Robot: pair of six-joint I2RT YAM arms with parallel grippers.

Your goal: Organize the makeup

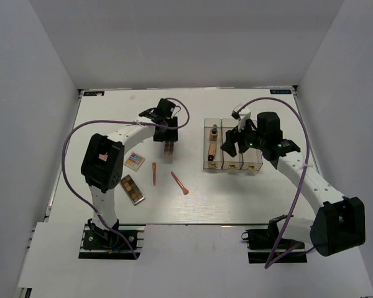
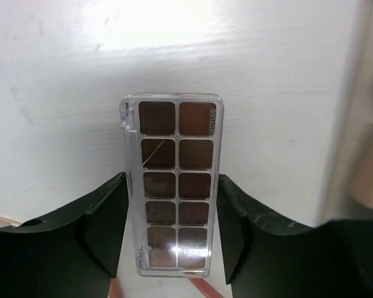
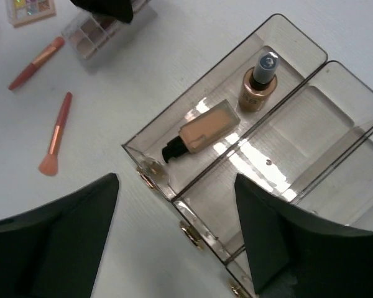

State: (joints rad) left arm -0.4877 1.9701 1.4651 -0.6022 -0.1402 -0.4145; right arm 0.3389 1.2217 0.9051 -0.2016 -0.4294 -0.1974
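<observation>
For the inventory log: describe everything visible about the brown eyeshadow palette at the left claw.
The brown eyeshadow palette is a slim clear plastic case holding twelve square pans in two columns of six, all brown shades, with small lettering by one corner. Its glossy cover catches glare. The left claw presses its long sides, and it seems lifted off the white table.

White tabletop point(image 1: 236, 198), flat.

Directly on it, left half:
- One small square multicoloured eyeshadow palette point(image 1: 134, 161).
- Just nearer, one brown rectangular eyeshadow palette point(image 1: 132, 189).
- Right of these, one thin salmon-pink stick point(image 1: 154, 173) and a second salmon-pink stick with flared tip point(image 1: 179, 183), lying apart.

Right half: three tall clear rectangular boxes point(image 1: 232, 162) with gold fronts, side by side, touching.

A clear-cased brown palette point(image 2: 174, 180) is clamped in the left gripper point(image 2: 171, 248); its contact with the tabletop cannot be determined.
</observation>
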